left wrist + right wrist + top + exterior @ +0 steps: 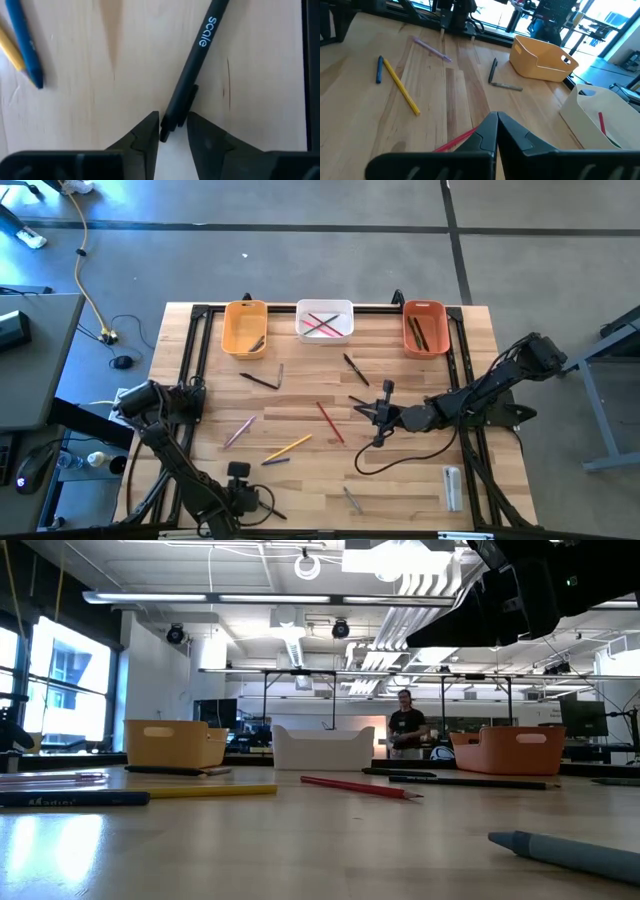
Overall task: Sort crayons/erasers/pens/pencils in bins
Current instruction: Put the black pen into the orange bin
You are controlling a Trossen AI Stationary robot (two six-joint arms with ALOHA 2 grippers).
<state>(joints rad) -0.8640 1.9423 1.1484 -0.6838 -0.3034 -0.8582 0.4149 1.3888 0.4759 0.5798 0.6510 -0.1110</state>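
Black pen (192, 75), printed "scale", lies flat on the wooden table (420, 395) at its near edge, left of centre. Left gripper (172, 131) straddles the pen's clip end; fingers (145, 132) sit just beside the barrel on both sides, and whether they press it I cannot tell. A blue crayon (25, 42) and a yellow pencil (10, 50) lie near, apart from the pen.

Yellow-orange bin (246, 328), white bin (325, 321) and red-orange bin (424, 326) line the far edge; red and pink pencils (322, 324) lie in the white one.

Right gripper (366, 412) clenched with nothing in it, over mid-table beside a red pencil (330, 422).
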